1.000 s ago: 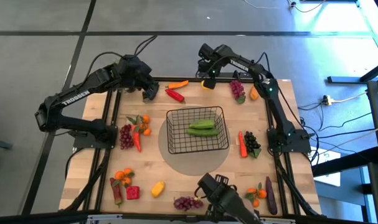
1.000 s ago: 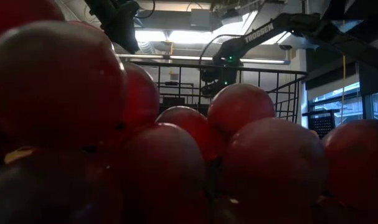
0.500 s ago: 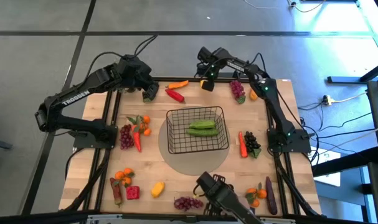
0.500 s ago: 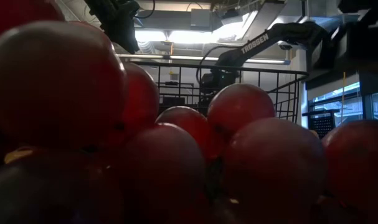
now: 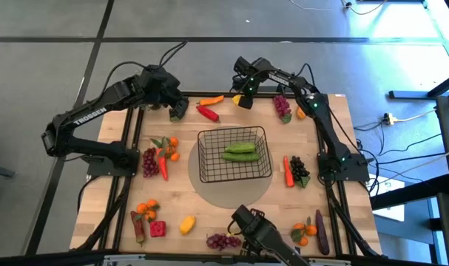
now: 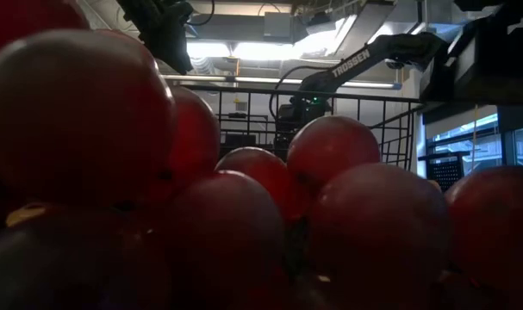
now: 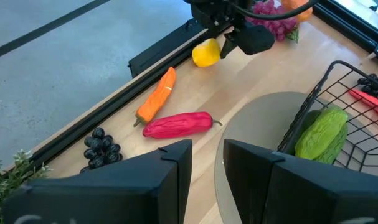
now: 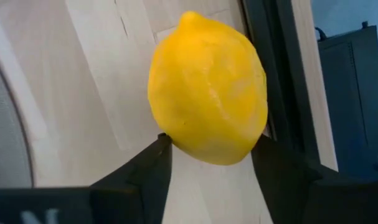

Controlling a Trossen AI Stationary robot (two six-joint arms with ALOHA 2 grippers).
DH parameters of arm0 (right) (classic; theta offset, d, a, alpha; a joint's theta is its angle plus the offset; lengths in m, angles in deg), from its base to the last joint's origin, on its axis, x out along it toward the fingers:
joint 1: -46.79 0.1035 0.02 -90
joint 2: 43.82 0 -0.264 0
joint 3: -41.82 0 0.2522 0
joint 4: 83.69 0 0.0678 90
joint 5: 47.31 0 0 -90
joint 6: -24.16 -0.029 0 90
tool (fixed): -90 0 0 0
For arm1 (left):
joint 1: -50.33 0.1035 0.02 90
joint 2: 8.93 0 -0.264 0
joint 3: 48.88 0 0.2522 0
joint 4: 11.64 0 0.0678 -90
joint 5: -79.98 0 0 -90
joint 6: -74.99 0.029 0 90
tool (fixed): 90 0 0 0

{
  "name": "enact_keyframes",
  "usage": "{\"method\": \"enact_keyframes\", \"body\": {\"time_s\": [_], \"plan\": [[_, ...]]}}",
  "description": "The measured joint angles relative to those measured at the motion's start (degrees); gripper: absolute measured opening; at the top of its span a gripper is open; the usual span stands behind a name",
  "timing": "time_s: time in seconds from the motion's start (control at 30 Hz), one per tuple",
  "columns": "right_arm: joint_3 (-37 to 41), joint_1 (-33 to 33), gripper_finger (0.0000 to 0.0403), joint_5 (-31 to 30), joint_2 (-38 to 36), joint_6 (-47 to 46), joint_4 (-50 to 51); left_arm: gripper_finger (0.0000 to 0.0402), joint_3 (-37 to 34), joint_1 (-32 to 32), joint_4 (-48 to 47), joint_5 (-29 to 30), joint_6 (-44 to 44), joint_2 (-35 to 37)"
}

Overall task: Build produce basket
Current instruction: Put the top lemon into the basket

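The black wire basket (image 5: 231, 131) stands mid-table with green produce (image 5: 239, 151) inside. A yellow lemon (image 5: 237, 99) is at the table's far edge. My right gripper (image 5: 243, 94) is over it and closing on it, and both show in the left wrist view (image 7: 235, 37). My left gripper (image 5: 178, 111) is open and empty above the far left of the table. It is near a red pepper (image 7: 177, 124) and an orange pepper (image 7: 156, 94) lying on the wood. My right gripper is closing on the lemon (image 8: 207, 93) between its two fingers (image 8: 156, 163), one on each of its sides (image 8: 256, 138). The fingers come from above, slanting down. The lemon is at the table top by the far rail (image 7: 205, 53). I cannot tell whether it is lifted.
Purple grapes (image 5: 282, 106) and an orange (image 5: 302, 111) lie far right. A carrot and dark grapes (image 5: 294, 171) lie right of the basket. More produce lies left (image 5: 150, 161) and near (image 5: 187, 223). Grapes (image 6: 244, 215) fill the low view, the basket wire (image 6: 390, 112) behind them.
My right gripper has gone a little toward the table's left edge and down onto the lemon at the far edge. Its arm has swung with it. The lemon now shows slightly farther left than before.
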Motion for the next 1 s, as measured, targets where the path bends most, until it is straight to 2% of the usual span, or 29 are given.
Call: {"method": "enact_keyframes", "body": {"time_s": [0.17,0.27,0.57,0.67,1.0], "plan": [[0.0,0.1,0.0147,1.4,0.0,0.0,1.9,0.0081,0.0,0.0,0.0,0.0,0.0,0.0],[0.0,0.2,0.0135,3.3,0.0,-0.2,2.7,0.0081,0.0,0.0,0.0,0.0,0.1,0.0],[0.0,0.5,0.0163,3.5,0.0,1.2,3.3,0.0081,0.0,0.0,0.0,0.0,2.0,0.0],[0.0,1.0,0.0156,3.5,0.0,2.9,4.7,0.0081,0.0,0.0,0.0,0.0,2.0,0.0],[0.0,3.8,0.0007,3.5,-0.1,3.2,4.7,0.0081,0.0,0.0,0.0,0.0,3.5,0.0]]}}
